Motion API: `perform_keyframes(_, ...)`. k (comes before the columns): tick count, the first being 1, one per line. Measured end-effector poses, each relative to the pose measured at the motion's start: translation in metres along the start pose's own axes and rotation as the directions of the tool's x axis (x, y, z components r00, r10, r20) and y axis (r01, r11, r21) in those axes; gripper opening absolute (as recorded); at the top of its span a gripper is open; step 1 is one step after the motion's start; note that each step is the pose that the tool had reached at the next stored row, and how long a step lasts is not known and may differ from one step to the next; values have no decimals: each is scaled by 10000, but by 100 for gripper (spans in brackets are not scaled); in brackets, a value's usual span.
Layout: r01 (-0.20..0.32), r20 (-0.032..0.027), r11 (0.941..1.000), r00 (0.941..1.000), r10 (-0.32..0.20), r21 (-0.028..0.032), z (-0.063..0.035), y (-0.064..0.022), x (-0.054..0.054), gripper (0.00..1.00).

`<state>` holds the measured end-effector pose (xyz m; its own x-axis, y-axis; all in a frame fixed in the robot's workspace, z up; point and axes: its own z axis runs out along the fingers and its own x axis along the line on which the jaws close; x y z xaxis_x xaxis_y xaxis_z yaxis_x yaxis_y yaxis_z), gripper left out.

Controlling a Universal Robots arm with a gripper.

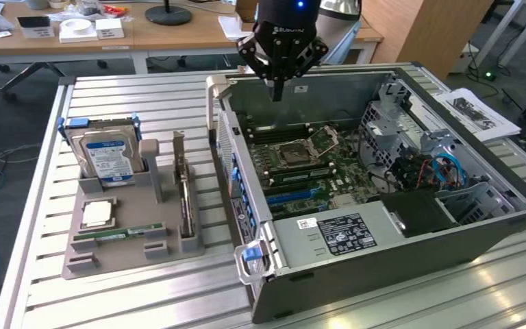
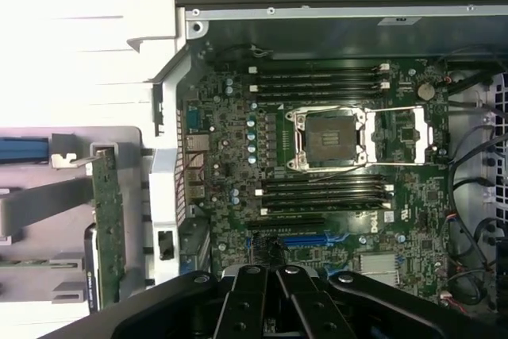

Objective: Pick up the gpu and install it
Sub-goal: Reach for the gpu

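The gpu is a thin dark card standing on edge in a slot of the grey parts holder, at the exterior view's left of the open computer case. From the wrist, the gpu lies just outside the case wall. My gripper hangs above the inside of the case, well away from the card, shut with nothing in it. Its fingers come together over the motherboard, near the blue expansion slot.
The holder also carries a hard drive with a blue-white label, a processor chip and a green memory stick. Inside the case are the processor socket, cables and a drive cage. Papers lie beyond the case.
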<state>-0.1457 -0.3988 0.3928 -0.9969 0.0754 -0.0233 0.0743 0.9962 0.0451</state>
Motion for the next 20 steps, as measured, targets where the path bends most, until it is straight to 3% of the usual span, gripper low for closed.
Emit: perform_keyframes(20,-13,1,10000,10000,13,10,3,-31,410,11)
